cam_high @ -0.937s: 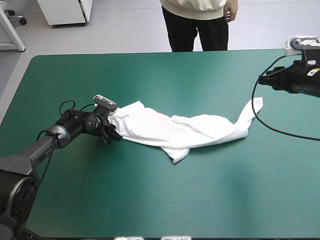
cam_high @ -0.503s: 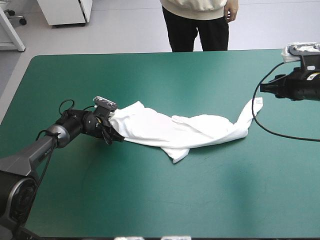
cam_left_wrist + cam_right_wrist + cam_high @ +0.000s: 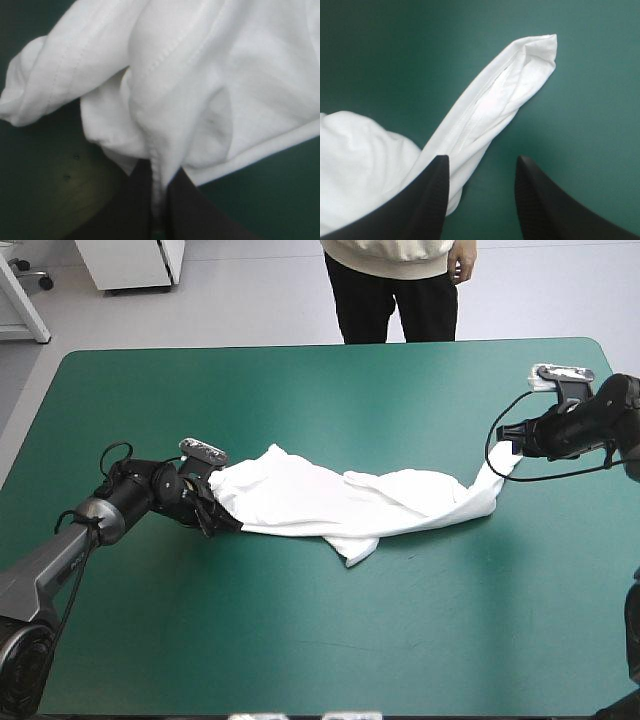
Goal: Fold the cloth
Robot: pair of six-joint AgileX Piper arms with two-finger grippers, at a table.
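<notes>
The white T-shirt (image 3: 340, 498) lies stretched in a long crumpled band across the middle of the teal-green table. My left gripper (image 3: 218, 510) is at its left end, low on the cover. In the left wrist view its black fingers meet (image 3: 159, 192) with a stitched hem of the T-shirt (image 3: 200, 75) pinched between them. My right gripper (image 3: 508, 445) hovers at the narrow right tip. In the right wrist view it stands open (image 3: 481, 161). The T-shirt's strip (image 3: 500, 95) runs ahead from beside one finger (image 3: 427, 200) and shows partly between the two.
Teal-green cover (image 3: 300, 640) surrounds the T-shirt on every side. The table's right edge (image 3: 625, 570) is close behind my right arm, and the far edge (image 3: 300, 346) is well beyond the T-shirt.
My right gripper has come in from the table's far right corner, down to the T-shirt's right tip. My left gripper has shifted slightly left and has closed on the left end.
</notes>
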